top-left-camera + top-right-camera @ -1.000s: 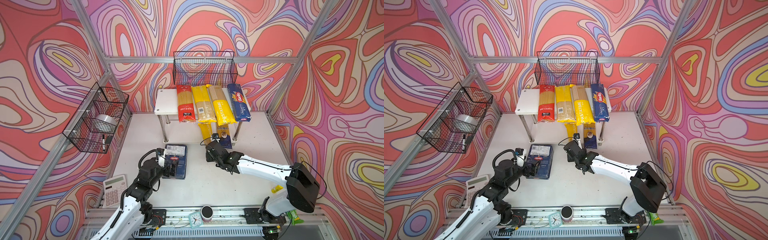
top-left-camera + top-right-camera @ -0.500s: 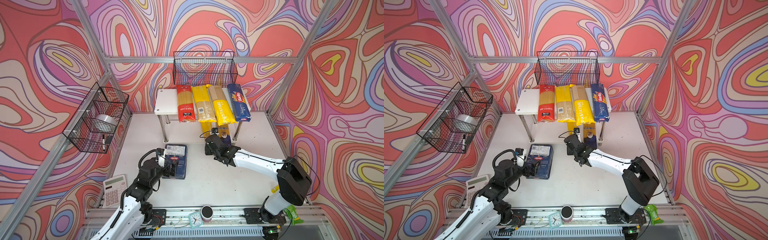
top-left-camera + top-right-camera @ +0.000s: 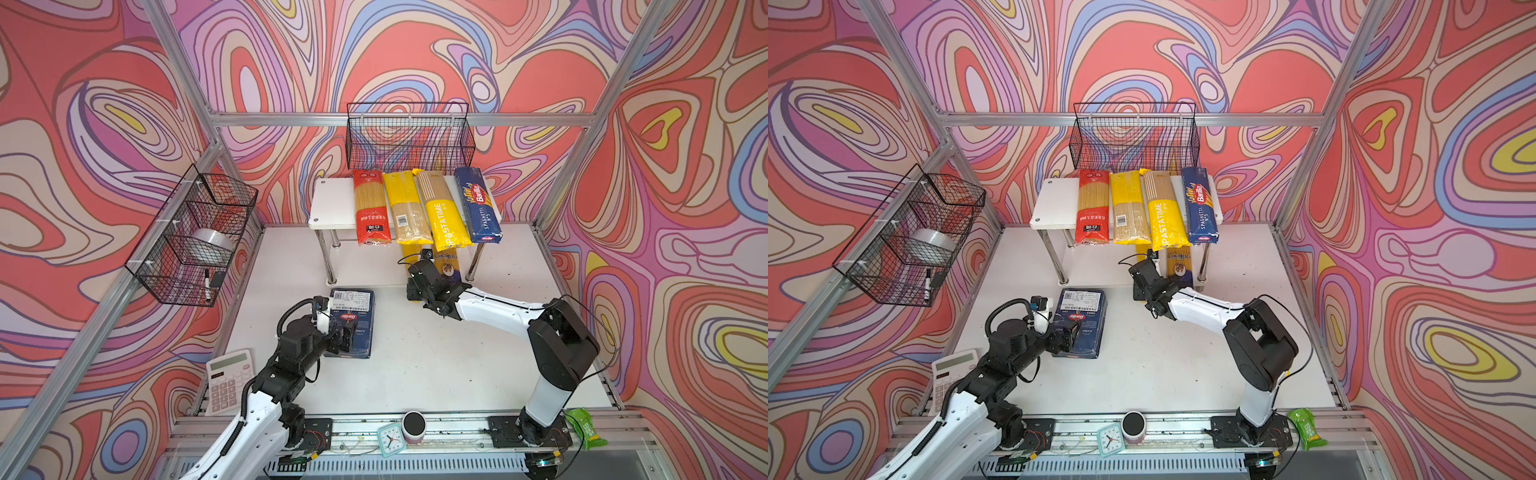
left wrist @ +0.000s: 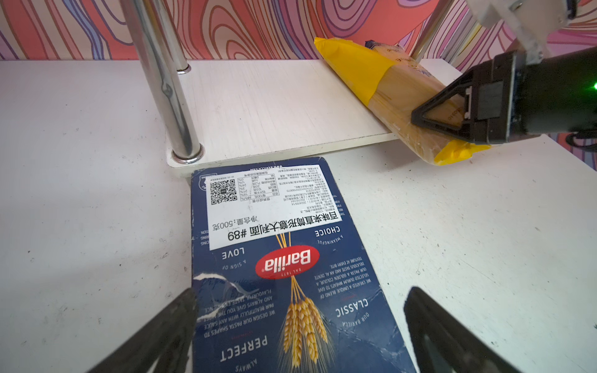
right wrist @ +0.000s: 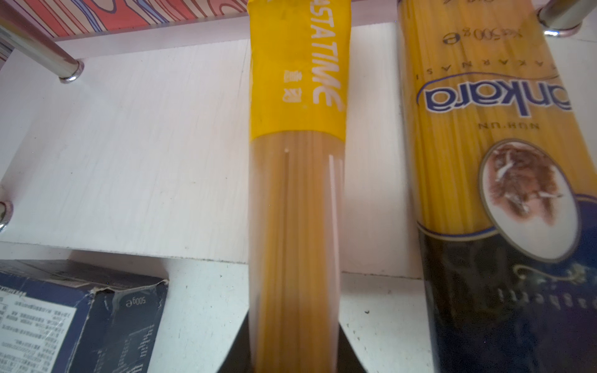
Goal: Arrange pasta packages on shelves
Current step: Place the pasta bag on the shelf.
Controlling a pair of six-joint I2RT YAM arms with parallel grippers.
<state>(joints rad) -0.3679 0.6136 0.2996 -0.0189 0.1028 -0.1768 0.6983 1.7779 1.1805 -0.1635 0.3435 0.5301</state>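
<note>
Yellow PASTATIME bag (image 5: 297, 193) | pinched in right gripper (image 5: 295, 336), has advanced; leading end lies on lower rack board (image 5: 145, 145) | left gripper (image 4: 298, 323) spread astride wide Barilla box (image 4: 281, 258) just before that board | insertion judged underway.

Your white two-tier rack (image 3: 332, 203) holds a red bag (image 3: 371, 203), yellow bag (image 3: 405, 208), PASTATIME bag (image 3: 442, 212) and slim Barilla box (image 3: 478, 203) side by side on top. Below, a second PASTATIME bag (image 5: 297, 161) and dark blue bag (image 5: 484, 168) overhang the front edge. The wide Barilla box (image 3: 353, 320) lies flat on the table (image 3: 415, 365), just before it.
</note>
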